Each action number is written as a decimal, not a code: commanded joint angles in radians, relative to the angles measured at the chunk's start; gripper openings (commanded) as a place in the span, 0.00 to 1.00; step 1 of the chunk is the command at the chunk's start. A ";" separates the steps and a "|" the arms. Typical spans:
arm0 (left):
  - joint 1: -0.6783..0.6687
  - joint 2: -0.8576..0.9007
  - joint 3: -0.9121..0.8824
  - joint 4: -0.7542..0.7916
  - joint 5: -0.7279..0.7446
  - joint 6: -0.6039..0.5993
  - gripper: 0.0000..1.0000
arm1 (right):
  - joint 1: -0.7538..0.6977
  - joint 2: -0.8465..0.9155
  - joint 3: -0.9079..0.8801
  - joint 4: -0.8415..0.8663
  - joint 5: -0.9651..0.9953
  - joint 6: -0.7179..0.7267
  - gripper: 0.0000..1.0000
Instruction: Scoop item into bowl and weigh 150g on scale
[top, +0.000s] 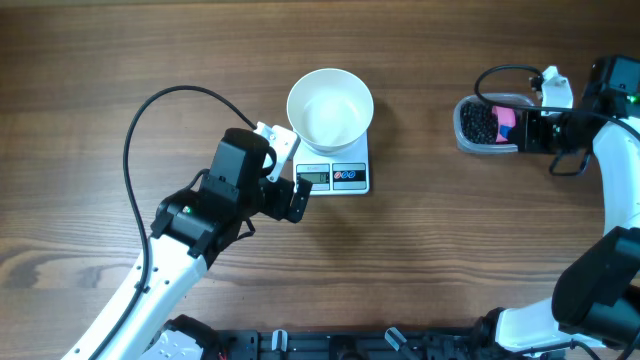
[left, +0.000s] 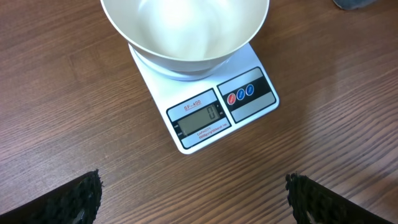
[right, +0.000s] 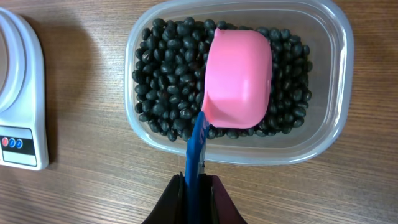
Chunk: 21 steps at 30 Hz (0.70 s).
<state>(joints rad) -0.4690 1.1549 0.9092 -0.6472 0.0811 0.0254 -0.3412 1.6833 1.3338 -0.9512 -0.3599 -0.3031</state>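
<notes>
My right gripper (right: 198, 182) is pinched tight on the blue handle of the scoop (right: 238, 78), jaws nearly closed around that thin strip. The beans (right: 163, 81) all lie in the clear tub (right: 339, 74) at the right of the table (top: 100, 60). The scoop's pink cup rests on the heap toward the tub's right half. No beans show on the face turned to my wrist camera, and I cannot tell whether that face is the hollow or the back. I judge I am at the first scoop: tool in hand and down in the beans, nothing lifted out yet. Well to the left, the bowl (top: 330, 107) sits on the scale (top: 345, 177), white inside and empty, and the display reads what looks like zero. My left gripper (top: 290, 190) hovers just in front of the scale with its jaws spread wide, holding nothing. Next I think I must drive the cup under the beans, roll the wrist so it comes up level and loaded, then carry it across the bare wood and tip it over the bowl. That carry wants a steady wrist, since round beans will roll off a tilted lip.
</notes>
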 joint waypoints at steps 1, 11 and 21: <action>0.001 -0.010 0.001 0.000 0.019 0.020 1.00 | 0.005 0.021 -0.004 -0.039 -0.089 -0.016 0.04; 0.001 -0.010 0.001 0.000 0.019 0.020 1.00 | -0.035 0.021 -0.004 -0.044 -0.083 -0.008 0.04; 0.001 -0.010 0.001 0.000 0.019 0.020 1.00 | -0.049 0.022 -0.006 -0.026 -0.090 0.019 0.04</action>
<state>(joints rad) -0.4690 1.1549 0.9092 -0.6472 0.0811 0.0254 -0.3901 1.6844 1.3338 -0.9714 -0.3969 -0.2924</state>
